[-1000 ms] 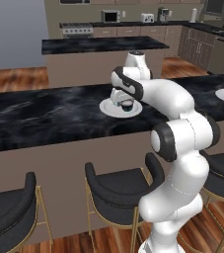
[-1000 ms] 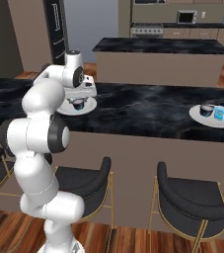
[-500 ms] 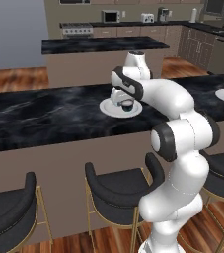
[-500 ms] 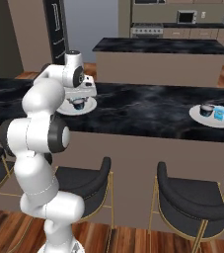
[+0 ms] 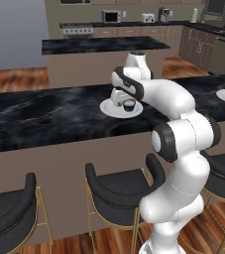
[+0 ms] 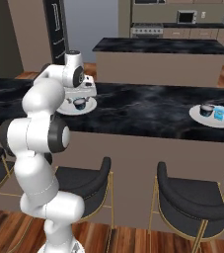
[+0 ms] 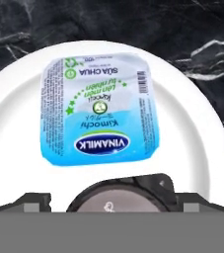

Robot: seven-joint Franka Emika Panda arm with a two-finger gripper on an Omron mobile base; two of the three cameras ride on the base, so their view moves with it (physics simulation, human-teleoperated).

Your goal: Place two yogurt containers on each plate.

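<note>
Black marble counter (image 5: 44,111) runs across the middle of both base views, and the gripper (image 5: 118,99) hangs low over a white plate (image 5: 110,110) just left of centre in the left base view. In the hand view two dark finger tips (image 7: 34,201) rise at the lower left and lower right, wide apart, with a dark round yogurt cup (image 7: 118,193) showing between them at the bottom centre; whether the tips touch it or merely straddle it I cannot tell. Just above it, in the middle of that frame, a light blue yogurt cup (image 7: 101,108) with a printed white-and-blue lid sits on the same plate (image 7: 15,128), its lid facing the camera, nearly touching the dark one.

From the left base view the dark cup (image 5: 129,104) stands on the right half of the plate, with the hand just to its left, hiding the blue cup. In the right base view the plate (image 6: 86,105) lies at centre left behind the arm's upper link.

A second plate (image 6: 202,118) sits well apart at the right of the right base view, carrying a dark cup (image 6: 206,109) and a light blue cup (image 6: 221,113) side by side. Dark bar stools (image 6: 195,197) line the near side of the counter, and a second dark-topped island (image 6: 158,45) stands behind it
</note>
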